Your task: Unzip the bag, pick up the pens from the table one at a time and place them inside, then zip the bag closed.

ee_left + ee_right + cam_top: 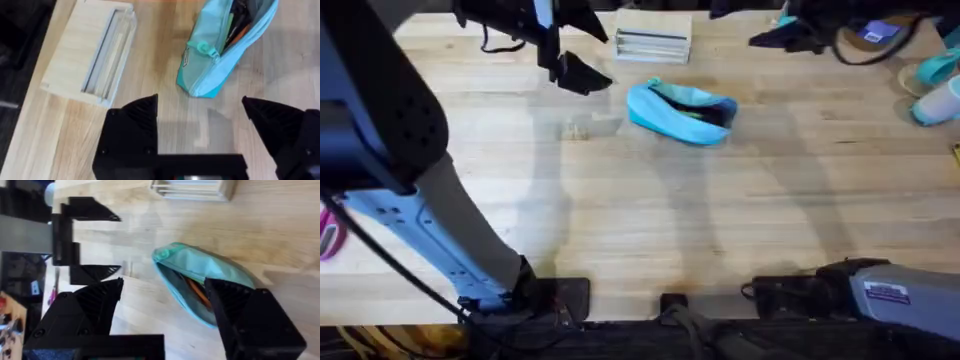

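Note:
The turquoise bag (680, 110) lies unzipped on the wooden table (720, 220), its mouth gaping. Pens (235, 25) lie inside it, dark, orange and green ones, and an orange one (192, 290) shows through the opening. The bag's zipper pull (202, 48) sits at one end. My left gripper (582, 75) hovers open just left of the bag, nothing between its fingers; the left wrist view shows the gripper (200, 100) with the bag (225, 45) a little beyond it. My right gripper (780, 38) hangs at the back, right of centre; its wrist view shows it (164, 287) open, over the bag (200, 267).
A white stacked box (653, 45) stands just behind the bag. A small clear thing (582, 128) lies left of the bag. Pink scissors (330, 235) sit at the left edge, and turquoise cups (935, 90) and clutter at the far right. The table's near half is bare wood.

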`<state>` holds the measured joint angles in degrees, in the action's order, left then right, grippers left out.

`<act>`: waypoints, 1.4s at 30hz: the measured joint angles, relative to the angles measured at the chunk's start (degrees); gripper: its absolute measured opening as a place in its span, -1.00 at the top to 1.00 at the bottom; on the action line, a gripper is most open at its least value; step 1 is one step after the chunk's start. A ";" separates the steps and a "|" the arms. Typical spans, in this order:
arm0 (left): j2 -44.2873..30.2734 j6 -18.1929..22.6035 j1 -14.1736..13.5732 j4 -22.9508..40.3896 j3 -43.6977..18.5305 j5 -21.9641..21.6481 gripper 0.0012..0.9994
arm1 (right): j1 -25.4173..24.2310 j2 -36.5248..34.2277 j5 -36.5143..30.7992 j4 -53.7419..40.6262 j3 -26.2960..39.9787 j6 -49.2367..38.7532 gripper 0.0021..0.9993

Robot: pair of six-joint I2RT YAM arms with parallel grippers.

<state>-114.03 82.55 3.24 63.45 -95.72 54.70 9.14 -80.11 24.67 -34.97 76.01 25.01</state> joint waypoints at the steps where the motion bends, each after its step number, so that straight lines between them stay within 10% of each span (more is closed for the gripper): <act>1: -0.79 0.48 -0.17 -0.19 0.00 0.79 -0.99 | 0.86 -0.89 0.33 1.11 0.00 0.35 -1.00; 12: -8.94 2.45 -0.81 0.03 0.00 9.20 -0.99 | 4.10 -8.96 1.13 8.56 0.00 9.67 -1.00; 25: -9.46 2.79 -0.81 1.58 0.00 6.71 -0.99 | 15.79 -19.75 -6.97 15.30 0.00 14.46 -1.00; 42: -9.46 2.79 -0.81 1.72 0.00 4.74 -0.99 | 17.43 -21.76 -8.00 15.44 0.00 19.17 -1.00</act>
<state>-123.48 85.34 2.44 65.17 -95.72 59.44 26.57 -101.86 16.67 -19.53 76.01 44.18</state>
